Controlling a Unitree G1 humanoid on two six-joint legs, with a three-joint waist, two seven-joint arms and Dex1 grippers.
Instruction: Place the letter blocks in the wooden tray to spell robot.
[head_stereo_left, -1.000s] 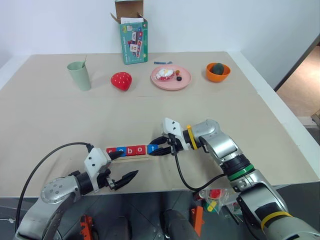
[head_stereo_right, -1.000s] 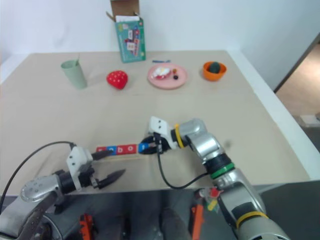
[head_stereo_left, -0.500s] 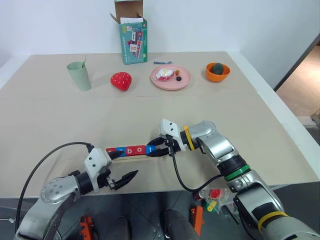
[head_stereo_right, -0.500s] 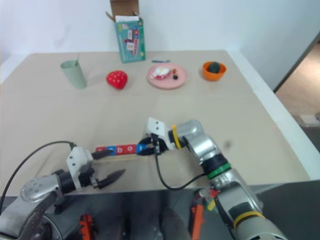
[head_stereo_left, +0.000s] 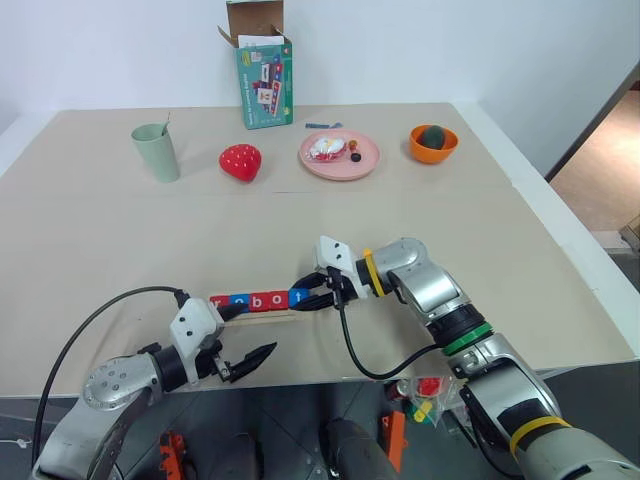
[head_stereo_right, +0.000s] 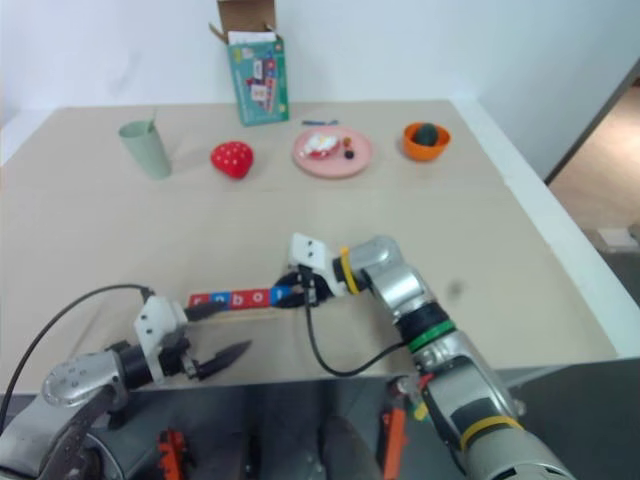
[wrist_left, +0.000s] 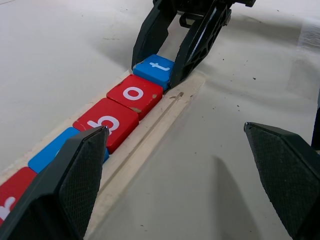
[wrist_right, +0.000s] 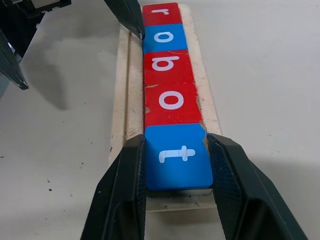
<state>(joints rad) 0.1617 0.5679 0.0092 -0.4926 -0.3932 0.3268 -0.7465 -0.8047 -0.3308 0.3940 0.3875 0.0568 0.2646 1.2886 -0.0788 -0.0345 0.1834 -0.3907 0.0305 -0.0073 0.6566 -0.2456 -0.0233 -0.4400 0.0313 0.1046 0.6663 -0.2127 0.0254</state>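
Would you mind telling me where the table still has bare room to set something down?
The widest bare stretch of the table runs between the back row, green cup, strawberry toy, pink plate, orange bowl, and the wooden tray. Right of the right gripper is free too. It is crowded around the tray, where the left gripper hovers.

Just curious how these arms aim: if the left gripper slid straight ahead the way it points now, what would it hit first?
Probably the tray with its row of blocks: the left gripper points along it. Beyond sits the right gripper, shut on the blue t block. Depth is uncertain.
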